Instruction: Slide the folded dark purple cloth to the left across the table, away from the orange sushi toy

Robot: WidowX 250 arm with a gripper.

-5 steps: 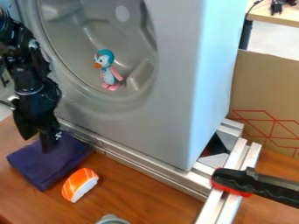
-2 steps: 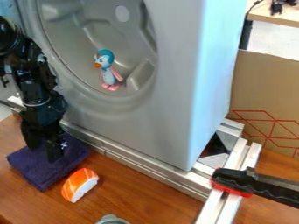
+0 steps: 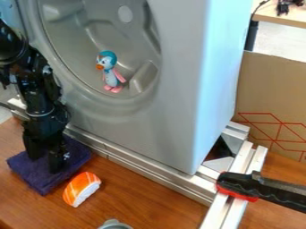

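One lg grey housing (image 3: 173, 89), upright, center to far side, w/ round recess (image 3: 65, 49) in its left face
Wood tabletop (image 3: 143, 201), 1 pc, brown, near side, running left to right below the housing
Cardboard panel (image 3: 275, 85), tan, w/ red line pattern, right side, just beside housing
Robot arm (image 3: 39, 85), blk, far left, hanging down in front of housing
Silver rails (image 3: 149, 170), several pcs, along housing's base; a pair sticks out toward near right
Pale table (image 3: 290, 19), far right corner, w/ blk item (image 3: 282, 6) on top
Purple cloth (image 3: 27, 172), 1 pc, flat on the wood at near left, corners spread, directly under the arm, left of the rails
Clamp (image 3: 263, 188), blk w/ red trim, near right, over the protruding rails
Gripper (image 3: 45, 163), blk, pointing down, left side, at the cloth; fingers wide apart, purple fabric visible btwn them; can't tell if tips touch it
Penguin fig. (image 3: 110, 74), blue/white w/ pink wings + feet, orange beak, upright in lower part of recess, well apart from gripper
Sushi toy (image 3: 81, 188), orange w/ white stripes, white side, on wood just right of cloth
Grey rounded item (image 3: 113, 225), near edge, right of sushi toy, partly cut off
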